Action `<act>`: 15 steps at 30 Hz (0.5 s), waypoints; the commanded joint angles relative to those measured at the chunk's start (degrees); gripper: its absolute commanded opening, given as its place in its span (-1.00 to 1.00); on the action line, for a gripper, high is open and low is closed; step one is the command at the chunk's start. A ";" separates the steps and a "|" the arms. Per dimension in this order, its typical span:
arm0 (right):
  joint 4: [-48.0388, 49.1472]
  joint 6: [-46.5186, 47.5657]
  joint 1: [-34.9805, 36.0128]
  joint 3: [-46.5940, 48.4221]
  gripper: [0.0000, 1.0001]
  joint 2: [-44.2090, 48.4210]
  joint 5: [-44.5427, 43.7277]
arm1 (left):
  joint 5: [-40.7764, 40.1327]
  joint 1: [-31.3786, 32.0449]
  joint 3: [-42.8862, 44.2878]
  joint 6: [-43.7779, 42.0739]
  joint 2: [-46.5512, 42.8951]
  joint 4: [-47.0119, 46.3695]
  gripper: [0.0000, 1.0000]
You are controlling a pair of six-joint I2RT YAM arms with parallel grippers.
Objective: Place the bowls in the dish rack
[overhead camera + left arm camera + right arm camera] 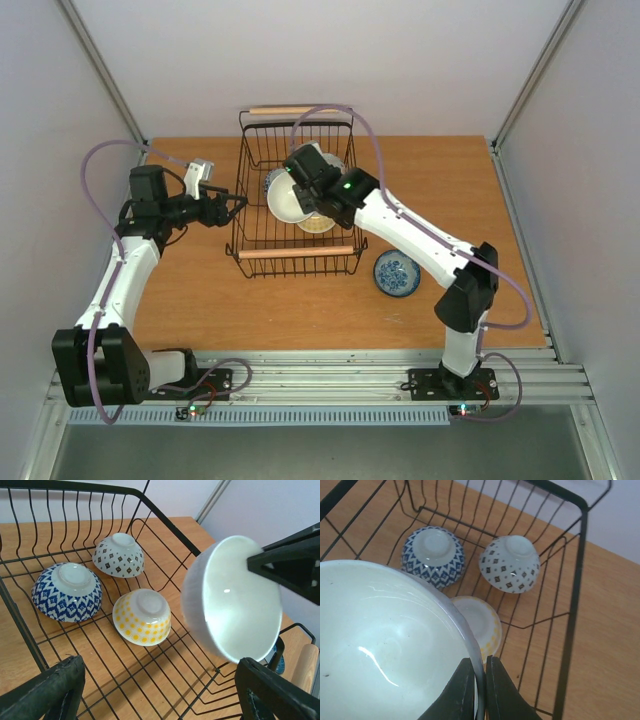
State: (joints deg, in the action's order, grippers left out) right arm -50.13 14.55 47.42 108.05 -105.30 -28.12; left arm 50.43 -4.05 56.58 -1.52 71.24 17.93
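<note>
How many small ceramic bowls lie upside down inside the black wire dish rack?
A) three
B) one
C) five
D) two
A: a blue-patterned bowl, a brown-diamond bowl and a yellow-dotted bowl rest bottom up on the floor of the black wire dish rack.

You are working in a robotics lab cell, not a kitchen. Plain pale panels [320,60] held in metal corner posts [103,70] box in a bare wooden tabletop [190,290]. The left arm [125,270] and right arm [410,230] are bolted to a slotted aluminium rail [330,375] at its near edge, with lilac cables [85,170] looping loose. The dish rack [295,253] and bowls [397,273] are the kitchenware here.
</note>
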 commanded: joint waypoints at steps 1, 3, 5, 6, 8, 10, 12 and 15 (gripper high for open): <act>0.80 1.76 2.02 6.69 -0.97 -2.52 -1.74 | 1.24 0.10 2.13 -0.59 -1.44 -0.18 0.65; 0.38 2.47 3.15 9.08 -0.97 -4.36 -1.78 | 1.24 0.14 2.07 -0.65 -1.29 -0.18 0.65; -0.50 3.11 4.17 12.00 -0.97 -6.20 -1.95 | 1.22 0.10 2.05 -0.68 -1.22 -0.18 0.65; -0.86 3.49 4.62 13.44 -0.97 -7.13 -1.98 | 1.24 0.10 2.05 -0.68 -1.08 -0.18 0.65; -1.31 4.15 5.54 16.00 -0.97 -8.79 -1.84 | 1.33 0.10 1.98 -0.83 -0.89 -0.18 0.65; -1.77 4.72 6.39 18.34 -0.97 -10.27 -1.73 | 1.25 0.15 2.05 -0.77 -0.76 -0.23 0.65; -2.16 5.31 7.32 20.36 -0.97 -11.74 -1.69 | 1.24 0.10 2.05 -0.84 -0.67 -0.26 0.65; -2.33 5.90 8.30 22.29 -0.97 -13.08 -1.56 | 1.73 0.10 2.11 -1.01 -0.50 -0.13 0.56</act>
State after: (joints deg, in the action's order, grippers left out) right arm -53.23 18.81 54.28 126.34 -117.16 -28.71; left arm 50.83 -4.05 56.58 -1.83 71.20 18.24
